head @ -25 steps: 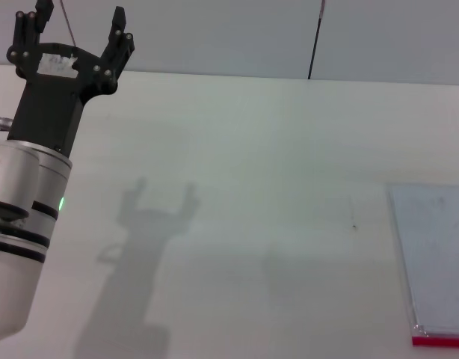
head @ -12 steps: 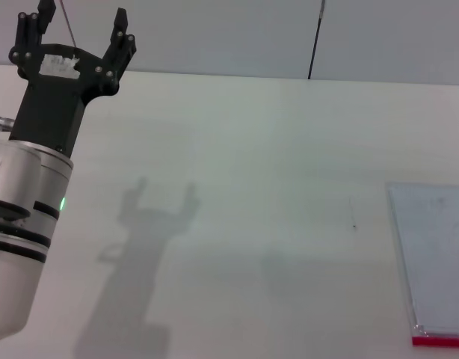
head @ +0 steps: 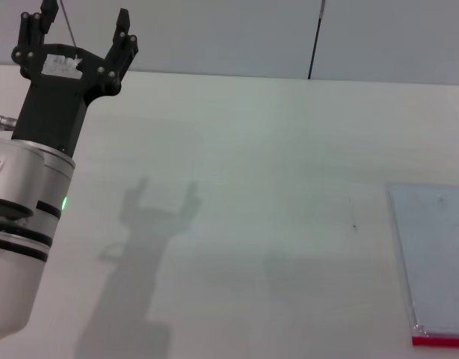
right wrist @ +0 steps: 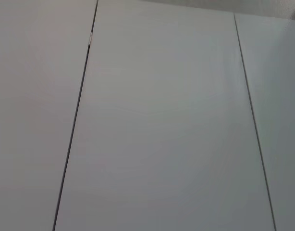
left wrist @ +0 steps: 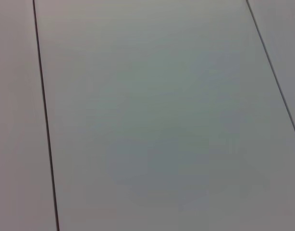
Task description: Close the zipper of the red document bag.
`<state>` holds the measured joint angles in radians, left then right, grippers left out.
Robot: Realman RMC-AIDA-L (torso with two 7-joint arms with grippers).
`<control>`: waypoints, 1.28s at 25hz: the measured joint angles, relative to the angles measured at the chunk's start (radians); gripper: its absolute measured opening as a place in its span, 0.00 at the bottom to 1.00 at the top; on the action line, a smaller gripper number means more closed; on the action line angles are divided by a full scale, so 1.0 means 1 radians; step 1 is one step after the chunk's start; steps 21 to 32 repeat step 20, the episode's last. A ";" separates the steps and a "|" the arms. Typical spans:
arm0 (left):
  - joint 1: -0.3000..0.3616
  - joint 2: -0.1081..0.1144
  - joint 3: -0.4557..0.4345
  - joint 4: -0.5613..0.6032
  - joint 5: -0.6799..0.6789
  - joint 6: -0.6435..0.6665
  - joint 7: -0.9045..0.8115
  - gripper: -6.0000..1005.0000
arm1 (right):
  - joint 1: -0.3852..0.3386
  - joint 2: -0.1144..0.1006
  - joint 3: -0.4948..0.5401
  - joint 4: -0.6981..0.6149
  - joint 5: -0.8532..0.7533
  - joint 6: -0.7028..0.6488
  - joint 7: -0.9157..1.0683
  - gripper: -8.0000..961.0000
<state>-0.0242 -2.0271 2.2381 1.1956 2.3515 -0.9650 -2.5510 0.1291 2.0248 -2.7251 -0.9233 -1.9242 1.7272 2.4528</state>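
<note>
The left tool point(head: 81, 26) is hanging raised over the bench's point(head: 259, 149) far left corner, fingers spread wide and holding nothing, while the red document bag point(head: 437, 258) is lying flat at the right edge, its zipper point(head: 440, 341) facing the near edge.

the red document bag point(head: 436, 262) runs off the head view's right edge, so only its left side and a short stretch of the zipper point(head: 440, 341) show. the wrist views show only pale panels.
</note>
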 joint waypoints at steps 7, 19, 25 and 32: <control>0.000 -0.001 0.000 -0.001 -0.001 -0.002 0.000 0.87 | 0.008 0.000 -0.011 0.007 0.002 0.002 0.000 0.69; 0.000 -0.001 0.000 -0.001 -0.001 -0.001 0.000 0.87 | 0.009 0.000 -0.013 0.009 0.002 0.005 0.000 0.69; 0.000 -0.001 0.000 -0.001 -0.001 -0.001 0.000 0.87 | 0.009 0.000 -0.013 0.009 0.002 0.005 0.000 0.69; 0.000 -0.001 0.000 -0.001 -0.001 -0.001 0.000 0.87 | 0.009 0.000 -0.013 0.009 0.002 0.005 0.000 0.69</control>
